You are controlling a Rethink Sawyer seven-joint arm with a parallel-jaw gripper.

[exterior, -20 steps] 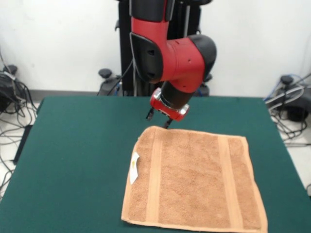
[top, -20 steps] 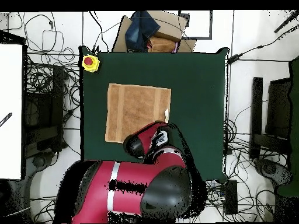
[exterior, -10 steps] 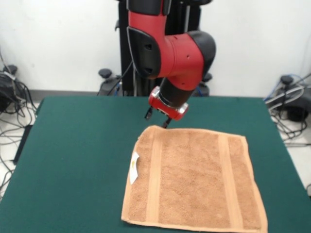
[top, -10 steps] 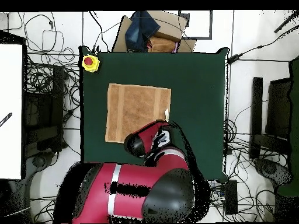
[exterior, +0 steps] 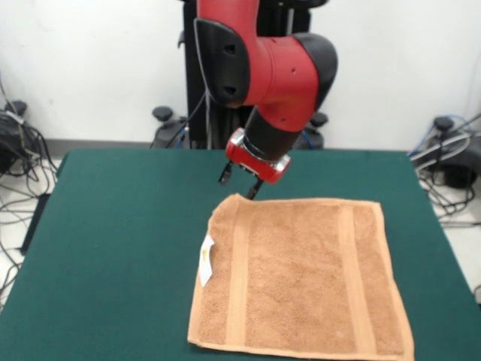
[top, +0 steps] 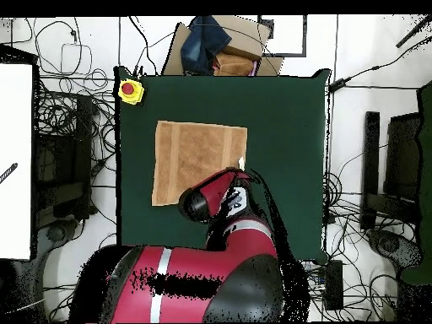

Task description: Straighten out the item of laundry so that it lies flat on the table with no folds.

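Note:
The item of laundry (exterior: 301, 278), an orange-tan towel with two woven bands, lies spread on the green table (exterior: 120, 226), and its white tag (exterior: 207, 259) sticks out on the left edge. My gripper (exterior: 238, 185) hangs open and empty just above the towel's far left corner, and I cannot tell whether it touches the cloth. In the overhead view the towel (top: 194, 156) is a flat rectangle on the table (top: 287, 152). The red arm (top: 219, 198) covers its lower right corner and hides the gripper.
A yellow box with a red button (top: 129, 90) sits at one table corner. A cardboard box with blue cloth (top: 215, 46) stands beyond the table edge there. Cables lie on the floor on both sides of the table.
The arm has risen slightly and drifted a little to the left in the front view. The towel's far edge now lies a bit straighter.

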